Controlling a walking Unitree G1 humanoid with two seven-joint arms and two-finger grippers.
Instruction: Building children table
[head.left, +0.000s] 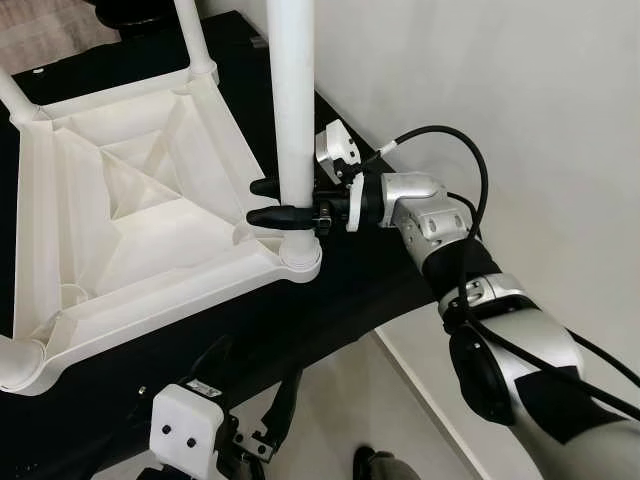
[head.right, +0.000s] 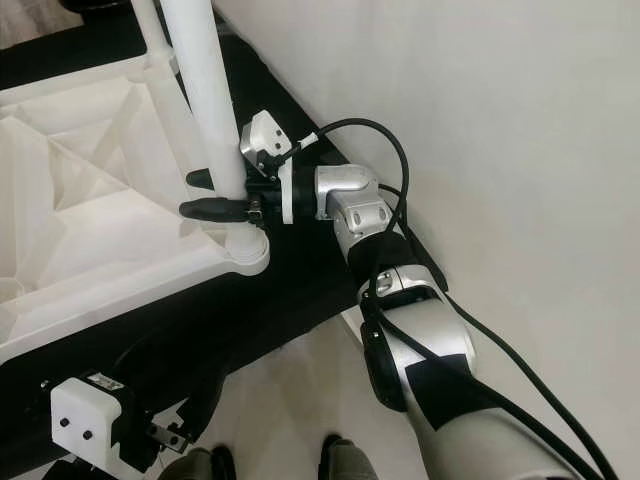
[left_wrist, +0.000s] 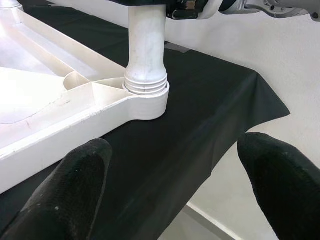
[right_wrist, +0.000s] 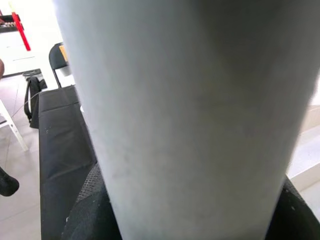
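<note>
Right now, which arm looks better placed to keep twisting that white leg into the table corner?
The right. Its gripper already clasps the leg just above the socket; the left gripper hangs open above the table near its edge.

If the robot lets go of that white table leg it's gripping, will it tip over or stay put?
Probably stays: the white table leg stands upright with its threaded base seated in the tabletop's corner socket. It looks like stiff, light hollow plastic. Its smooth surface may slip within the right gripper, whose fingers close around it.

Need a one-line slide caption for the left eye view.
Right gripper clamps the white leg standing in the upturned tabletop's corner socket, on a black cloth.
</note>
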